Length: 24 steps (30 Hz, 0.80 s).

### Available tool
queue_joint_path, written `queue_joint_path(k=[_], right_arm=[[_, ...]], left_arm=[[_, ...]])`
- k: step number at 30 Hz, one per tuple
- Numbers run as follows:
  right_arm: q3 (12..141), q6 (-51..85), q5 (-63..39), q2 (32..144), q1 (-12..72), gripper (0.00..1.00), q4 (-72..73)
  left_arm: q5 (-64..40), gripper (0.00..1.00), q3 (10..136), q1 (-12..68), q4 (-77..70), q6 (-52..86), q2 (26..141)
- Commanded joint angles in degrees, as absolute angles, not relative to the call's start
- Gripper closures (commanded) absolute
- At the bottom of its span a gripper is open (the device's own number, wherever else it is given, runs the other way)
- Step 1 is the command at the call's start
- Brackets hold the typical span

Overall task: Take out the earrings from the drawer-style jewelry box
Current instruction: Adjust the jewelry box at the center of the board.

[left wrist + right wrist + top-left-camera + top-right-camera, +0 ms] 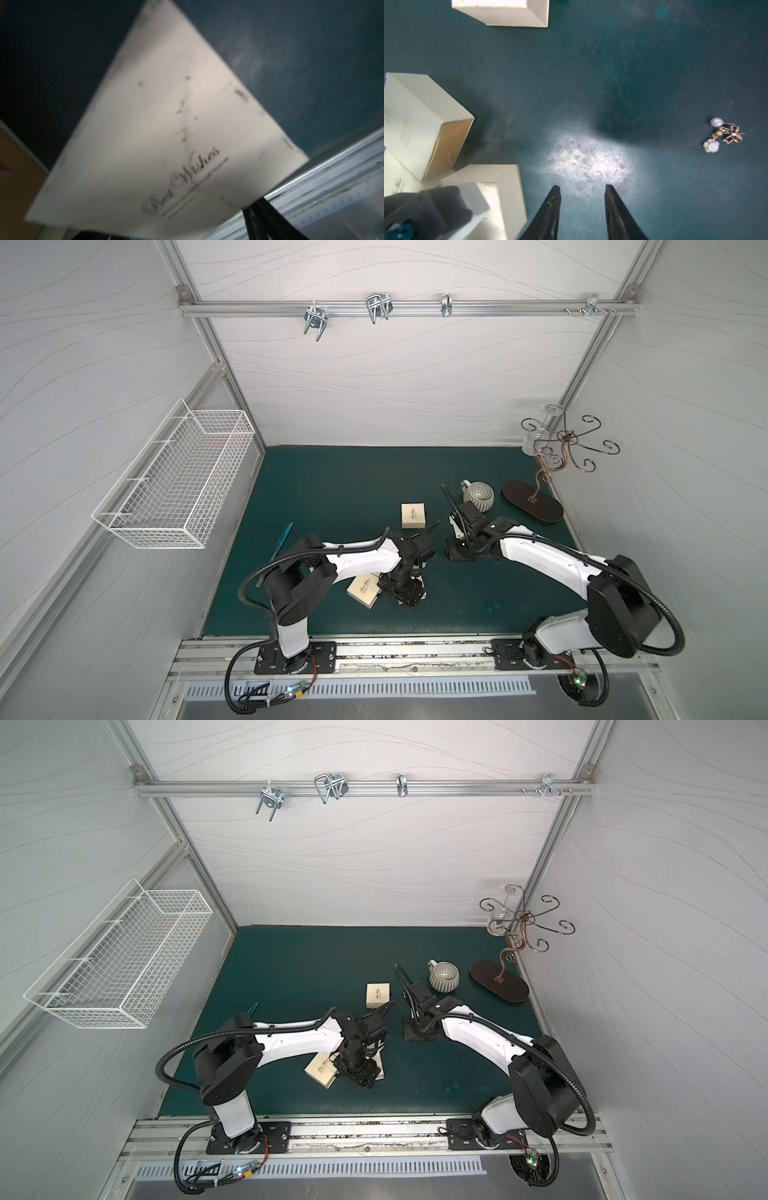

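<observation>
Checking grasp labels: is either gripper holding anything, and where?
Right gripper: nothing, jaws apart over the mat. Left gripper: against a cream box; a grip cannot be told.

Left wrist view, lower centre: black script "Best Wishes" on the cream box lid. Small line beneath: blurred, unreadable.
</observation>
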<state>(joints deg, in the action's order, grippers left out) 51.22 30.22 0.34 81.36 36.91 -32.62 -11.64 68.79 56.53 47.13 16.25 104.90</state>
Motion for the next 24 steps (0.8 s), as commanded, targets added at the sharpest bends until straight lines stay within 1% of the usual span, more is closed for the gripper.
queue_joint_path(k=[1, 4, 8, 11, 15, 20, 24], right_arm=[[49.65, 31.85, -4.92, 79.50, 31.17, 0.62, -32.14], [48.49, 32.08, -9.62, 78.80, 26.52, 0.62, -31.12], [47.75, 31.62, -11.64, 77.79, 25.89, 0.62, -31.29], [47.00, 31.28, -11.58, 76.60, 27.86, 0.62, -32.48], [47.69, 27.76, -7.36, 74.86, 33.00, 0.61, -37.52], [48.78, 25.58, -6.01, 76.59, 36.50, 0.61, -44.40], [48.78, 25.29, -4.86, 76.95, 37.12, 0.61, -47.28]], left_arm=[[-13.42, 0.20, 76.17, 56.87, 47.81, 12.57, 107.64], [-13.88, 0.20, 80.70, 56.78, 47.65, 12.65, 109.43], [-13.25, 0.21, 83.69, 56.53, 46.72, 13.40, 109.56], [-13.01, 0.21, 82.14, 54.63, 44.91, 15.33, 107.69], [-16.98, 0.21, 78.20, 50.38, 42.38, 18.48, 106.39], [-19.65, 0.21, 73.55, 49.75, 41.87, 17.32, 104.37], [-22.57, 0.21, 70.10, 49.75, 39.97, 17.16, 102.47]])
